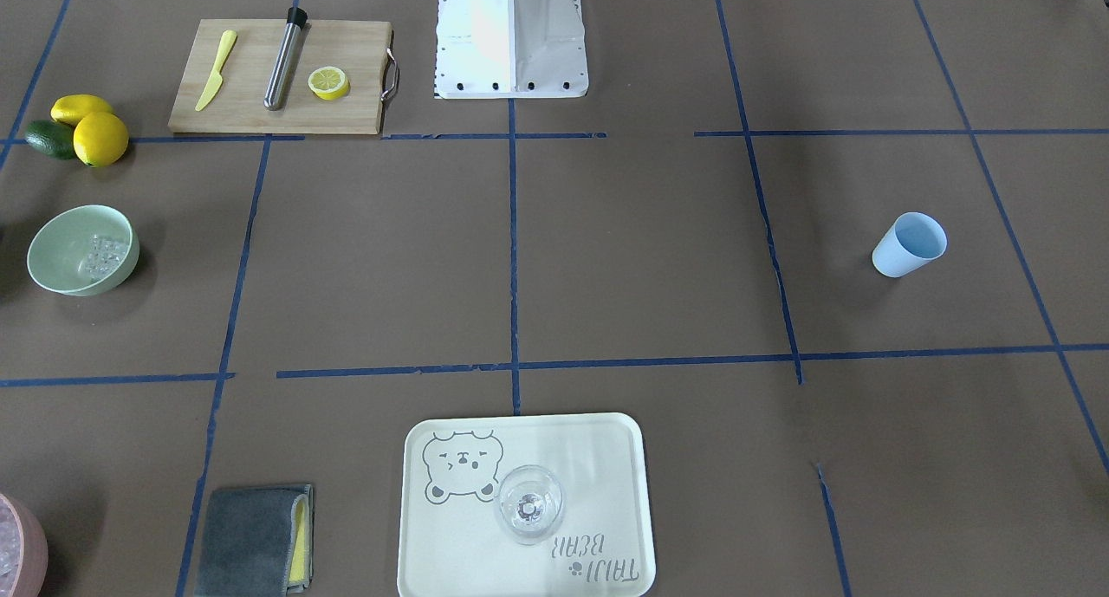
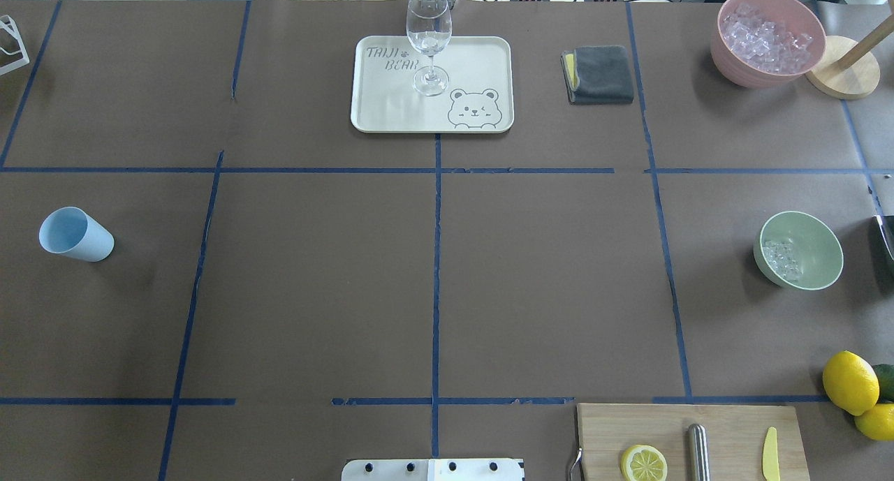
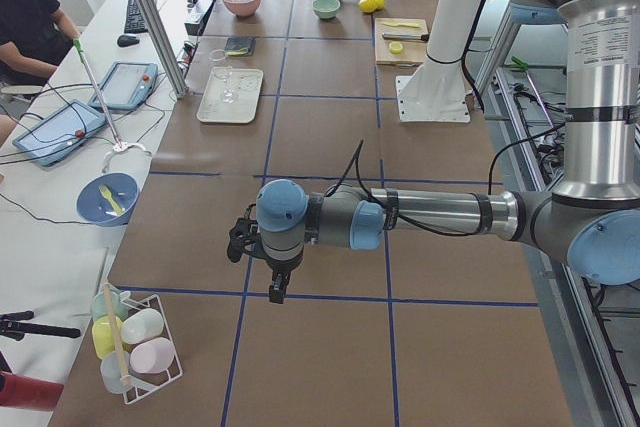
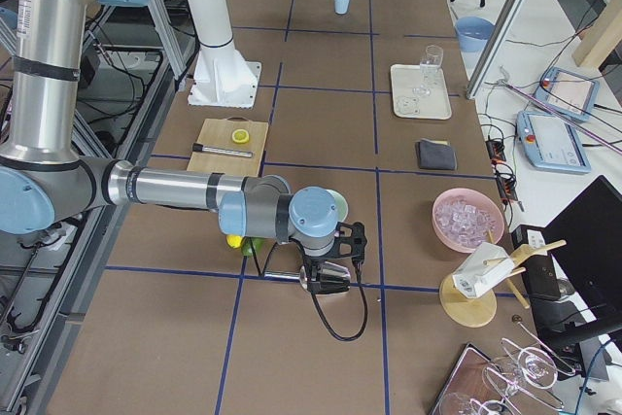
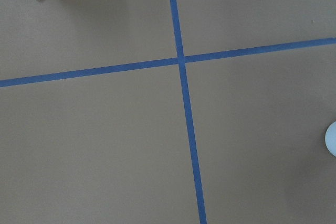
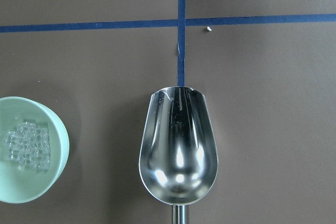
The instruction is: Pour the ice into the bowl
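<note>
A: Mint-green, the bowl (image 2: 816, 247) stands upright near the right end of the table (image 2: 433, 292), the ice (image 2: 781, 259) piled inside it.
B: And the grippers?
A: The right gripper (image 4: 332, 261) hangs above a steel scoop (image 6: 178, 150), near the bowl; the left gripper (image 3: 277, 285) is well apart. Whether either's fingers are closed, I cannot tell.

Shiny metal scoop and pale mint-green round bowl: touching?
Apart. The right wrist view shows a strip of bare brown table between the shiny metal scoop and the rim of the pale mint-green bowl.

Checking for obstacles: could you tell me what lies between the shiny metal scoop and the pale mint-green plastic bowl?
Only bare brown paper separates scoop and bowl, as the right wrist view shows.
</note>
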